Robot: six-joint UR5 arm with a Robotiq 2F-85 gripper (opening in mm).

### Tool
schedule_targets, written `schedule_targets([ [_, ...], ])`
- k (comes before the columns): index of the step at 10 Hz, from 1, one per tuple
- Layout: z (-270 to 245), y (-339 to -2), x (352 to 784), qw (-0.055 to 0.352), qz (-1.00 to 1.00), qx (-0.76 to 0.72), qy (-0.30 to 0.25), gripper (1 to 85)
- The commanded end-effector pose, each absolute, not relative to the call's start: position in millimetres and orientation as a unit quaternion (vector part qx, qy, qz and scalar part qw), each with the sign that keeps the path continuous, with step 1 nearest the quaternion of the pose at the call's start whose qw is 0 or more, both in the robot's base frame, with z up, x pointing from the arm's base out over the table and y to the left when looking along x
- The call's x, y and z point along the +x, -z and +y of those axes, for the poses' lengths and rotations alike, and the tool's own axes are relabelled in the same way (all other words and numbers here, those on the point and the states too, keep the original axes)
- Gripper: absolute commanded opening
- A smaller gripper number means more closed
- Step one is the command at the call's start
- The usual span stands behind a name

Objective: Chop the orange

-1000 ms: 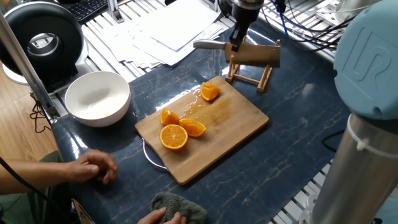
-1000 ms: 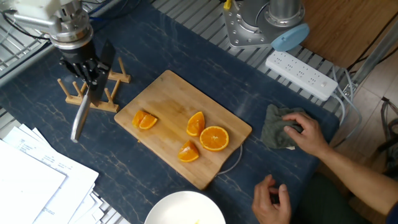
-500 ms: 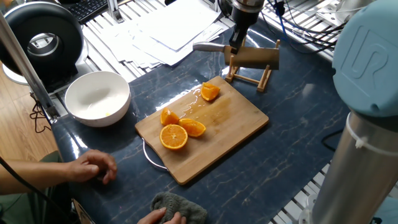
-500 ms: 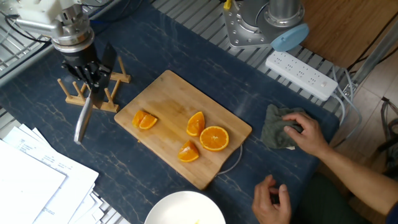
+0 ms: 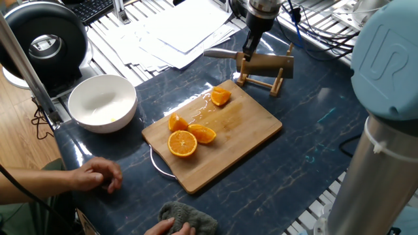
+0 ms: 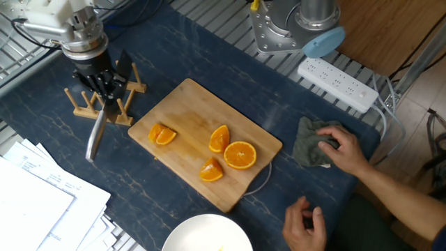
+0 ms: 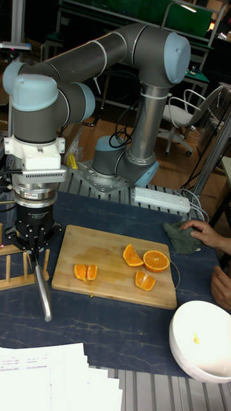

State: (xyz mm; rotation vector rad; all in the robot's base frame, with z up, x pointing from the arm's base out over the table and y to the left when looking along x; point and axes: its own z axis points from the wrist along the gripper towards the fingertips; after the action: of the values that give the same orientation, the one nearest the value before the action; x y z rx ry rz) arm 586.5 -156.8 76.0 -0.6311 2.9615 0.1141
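Note:
The orange (image 6: pixel 164 134) is a small wedge at the cutting board's (image 6: pixel 188 104) end nearest the rack, lying as two pieces side by side, also seen as the orange (image 5: pixel 221 96) and the orange (image 7: pixel 85 272). My gripper (image 6: pixel 103 94) is off the board beside the wooden rack (image 6: pixel 82 106), shut on a knife (image 6: pixel 95 132) whose blade points away from the board. The gripper (image 5: pixel 249 47) and the gripper (image 7: pixel 37 250) show the same hold, with the knife (image 7: pixel 43 290) held level at the wooden rack. A round orange half (image 6: pixel 240 154) and two more wedges lie at the board's other end.
A white bowl (image 5: pixel 102 102) stands off the board's corner. A person's hand presses a grey cloth (image 6: pixel 311 144) near the board; the other hand (image 5: pixel 95 175) rests on the table. Papers (image 6: pixel 35 202) lie past the knife, and a power strip (image 6: pixel 338 84) sits at the table's edge.
My gripper has shifted slightly toward the wooden rack with the knife still in it. The orange pieces and the person's hands have stayed put.

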Motion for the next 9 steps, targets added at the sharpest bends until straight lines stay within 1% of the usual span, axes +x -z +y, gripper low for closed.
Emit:
schedule_targets([
  [1,-157.9,-76.0,590.7,0.067,0.976,-0.203,-0.038,3.3],
  [7,-153.4,-78.3,595.6,0.079,0.972,-0.218,-0.045,21.3],
  [9,-157.4,-77.7,593.4,0.074,0.971,-0.225,-0.040,23.0],
])
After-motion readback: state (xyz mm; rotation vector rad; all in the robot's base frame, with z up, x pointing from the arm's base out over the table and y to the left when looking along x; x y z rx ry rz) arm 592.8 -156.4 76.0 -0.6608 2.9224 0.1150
